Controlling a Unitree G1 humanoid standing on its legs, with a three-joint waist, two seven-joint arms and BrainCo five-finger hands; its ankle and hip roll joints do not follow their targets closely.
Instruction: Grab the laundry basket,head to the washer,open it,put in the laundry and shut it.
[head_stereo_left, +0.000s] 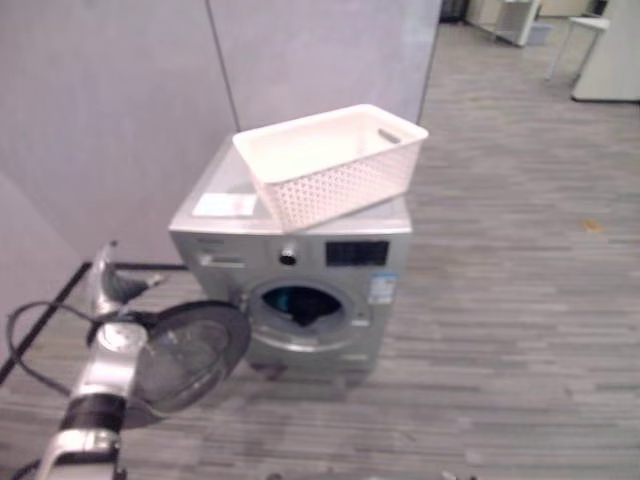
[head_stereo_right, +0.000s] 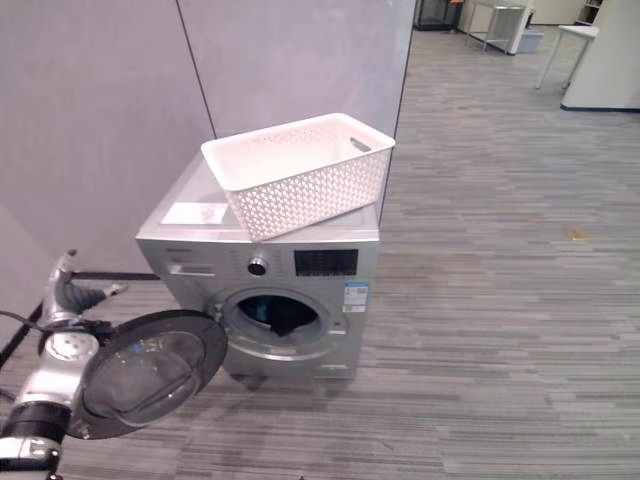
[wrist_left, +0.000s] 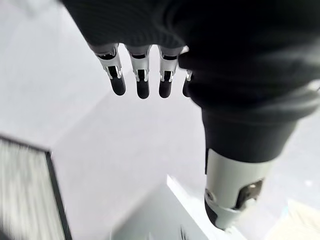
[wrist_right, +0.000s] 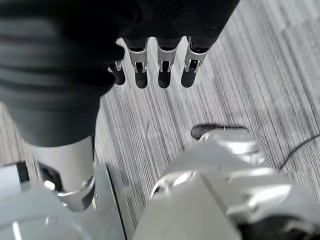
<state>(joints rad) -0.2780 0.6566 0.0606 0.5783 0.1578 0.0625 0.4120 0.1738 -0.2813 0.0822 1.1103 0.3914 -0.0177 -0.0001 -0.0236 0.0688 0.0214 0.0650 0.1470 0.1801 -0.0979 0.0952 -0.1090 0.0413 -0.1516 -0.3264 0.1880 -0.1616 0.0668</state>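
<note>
A silver front-loading washer (head_stereo_left: 300, 255) stands against a grey partition. Its round glass door (head_stereo_left: 190, 355) hangs wide open, swung out to the left. Dark laundry (head_stereo_left: 303, 308) lies inside the drum. On top of the washer a white perforated laundry basket (head_stereo_left: 340, 185) sits at an angle, and no clothes show in it. My left hand (head_stereo_left: 108, 282) is raised just beyond the door's outer edge; whether it touches the door is unclear. In the left wrist view its fingers (wrist_left: 142, 75) are straight and hold nothing. My right hand (wrist_right: 164, 70) hangs open over the floor.
Grey partition walls (head_stereo_left: 120, 100) close off the back and left. A white sheet (head_stereo_left: 225, 205) lies on the washer top. Striped grey floor (head_stereo_left: 520, 300) stretches open to the right. White furniture (head_stereo_left: 605, 55) stands far back right.
</note>
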